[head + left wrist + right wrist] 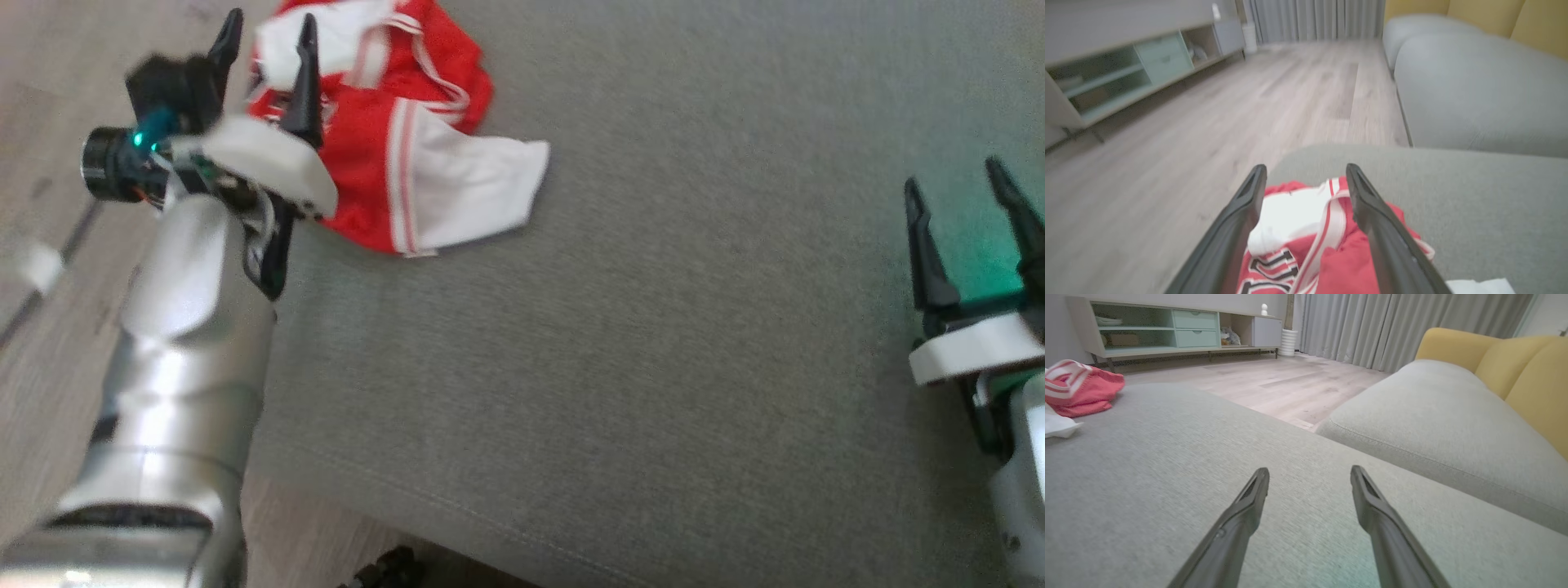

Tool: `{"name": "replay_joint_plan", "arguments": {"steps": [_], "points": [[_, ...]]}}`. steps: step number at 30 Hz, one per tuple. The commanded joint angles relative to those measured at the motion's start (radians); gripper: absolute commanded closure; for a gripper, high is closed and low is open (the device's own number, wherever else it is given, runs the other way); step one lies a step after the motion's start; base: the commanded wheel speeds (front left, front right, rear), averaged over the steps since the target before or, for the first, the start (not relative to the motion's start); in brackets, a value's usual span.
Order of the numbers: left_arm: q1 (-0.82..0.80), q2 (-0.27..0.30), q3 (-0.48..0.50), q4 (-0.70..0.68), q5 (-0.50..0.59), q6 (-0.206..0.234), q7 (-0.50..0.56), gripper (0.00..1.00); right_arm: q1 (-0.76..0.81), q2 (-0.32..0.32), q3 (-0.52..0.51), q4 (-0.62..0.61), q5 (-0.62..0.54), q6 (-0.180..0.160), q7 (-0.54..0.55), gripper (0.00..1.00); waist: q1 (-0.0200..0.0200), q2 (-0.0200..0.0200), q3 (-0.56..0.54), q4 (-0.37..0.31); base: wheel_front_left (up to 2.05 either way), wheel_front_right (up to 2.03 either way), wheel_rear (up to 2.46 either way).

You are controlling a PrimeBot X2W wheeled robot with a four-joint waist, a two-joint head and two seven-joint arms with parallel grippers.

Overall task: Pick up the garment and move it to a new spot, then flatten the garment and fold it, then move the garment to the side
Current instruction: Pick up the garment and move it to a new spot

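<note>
The garment point(424, 163) is a crumpled red and white sports jersey, lying near the far left corner of the grey cushion point(653, 327). My left gripper point(269, 33) hovers open over the jersey's left part, fingers spread and nothing between them. In the left wrist view the garment point(1306, 228) lies under and between the two dark fingers of the left gripper point(1306, 171). My right gripper point(959, 184) stands open at the right edge, far from the jersey, over bare cushion. In the right wrist view the right gripper point(1310, 473) is open and the garment point(1077, 392) sits far left.
Wooden floor point(57, 98) lies left of the cushion. A second grey cushion point(1433, 424) with yellow backrests point(1515, 363) stands beyond a gap. A low sideboard point(1167, 330) and curtains point(1392, 322) line the far wall.
</note>
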Motion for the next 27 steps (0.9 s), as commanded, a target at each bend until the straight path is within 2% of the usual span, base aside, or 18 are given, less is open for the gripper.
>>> {"name": "replay_joint_plan", "arguments": {"steps": [1,4,10,11,12,16,20,27], "points": [[-0.036,0.05,0.038,0.031,-0.022,0.001,0.044,0.0,-0.014,-0.019,0.026,-0.037,-0.008,0.007,-0.012,0.0,-0.0004,0.0,0.099,-0.083,0.0,0.0,0.0],[-0.103,0.047,0.069,0.166,-0.075,-0.003,0.146,0.0,-0.039,-0.034,0.029,-0.05,-0.01,0.007,-0.012,0.0,-0.0004,0.0,0.132,-0.112,0.0,0.0,0.0],[-0.131,0.048,0.082,0.331,-0.123,-0.011,0.204,0.0,-0.061,-0.036,0.024,-0.058,-0.013,0.007,-0.012,0.0,-0.0004,0.0,0.159,-0.143,0.0,0.0,0.0],[-0.13,0.047,0.081,0.346,-0.13,-0.013,0.203,0.21,-0.062,-0.034,0.023,-0.058,-0.014,0.007,-0.012,0.0,-0.0004,0.0,0.158,-0.146,0.0,0.0,0.0],[-0.13,0.047,0.084,0.356,-0.141,-0.015,0.193,1.0,-0.063,-0.03,0.021,-0.057,-0.015,0.007,-0.012,0.0,-0.0004,0.0,0.154,-0.149,0.0,0.0,0.0],[-0.148,0.083,0.08,0.356,-0.149,-0.018,0.101,1.0,-0.056,-0.007,0.016,-0.044,-0.018,0.007,-0.012,0.0,-0.0004,0.0,0.11,-0.156,0.0,0.0,0.0],[-0.179,0.116,0.044,0.345,-0.128,-0.019,0.034,1.0,-0.036,0.039,0.015,-0.033,-0.013,0.007,-0.012,0.0,-0.0004,0.0,0.014,-0.173,0.0,0.0,0.0],[-0.251,0.139,-0.091,0.253,-0.093,-0.02,-0.022,1.0,0.043,0.133,-0.002,-0.024,0.001,0.007,-0.012,0.0,-0.0004,0.0,-0.203,-0.243,0.0,0.0,0.0]]}}
